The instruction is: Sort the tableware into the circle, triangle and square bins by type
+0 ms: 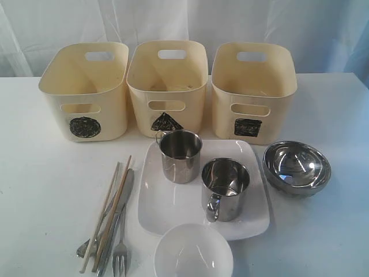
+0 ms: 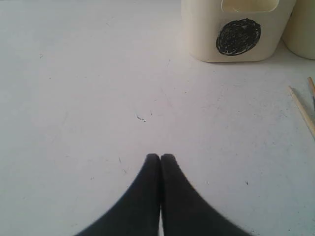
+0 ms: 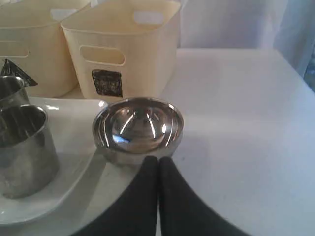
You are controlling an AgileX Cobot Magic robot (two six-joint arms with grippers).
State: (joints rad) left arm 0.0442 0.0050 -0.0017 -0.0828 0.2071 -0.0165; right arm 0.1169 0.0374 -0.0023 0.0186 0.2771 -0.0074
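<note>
Three cream bins stand in a row at the back: circle bin [image 1: 85, 92], triangle bin [image 1: 167, 86], square bin [image 1: 252, 92]. Two steel mugs [image 1: 180, 156] [image 1: 224, 189] stand on the white square plate [image 1: 155, 202]. The steel bowl [image 1: 297, 167] sits to the plate's right, the white bowl [image 1: 193, 253] at the front. Chopsticks [image 1: 112, 208], knife [image 1: 122, 199], fork [image 1: 120, 254] and spoon [image 1: 83, 248] lie together at the left. Neither arm shows in the exterior view. My left gripper [image 2: 160, 156] is shut over bare table near the circle bin [image 2: 238, 34]. My right gripper [image 3: 158, 159] is shut, just short of the steel bowl [image 3: 138, 128].
A pale curtain hangs behind the bins. The white table [image 1: 34, 190] runs wide to the left of the cutlery and to the right of the steel bowl [image 3: 246, 137]. A chopstick tip [image 2: 301, 109] shows at the edge of the left wrist view.
</note>
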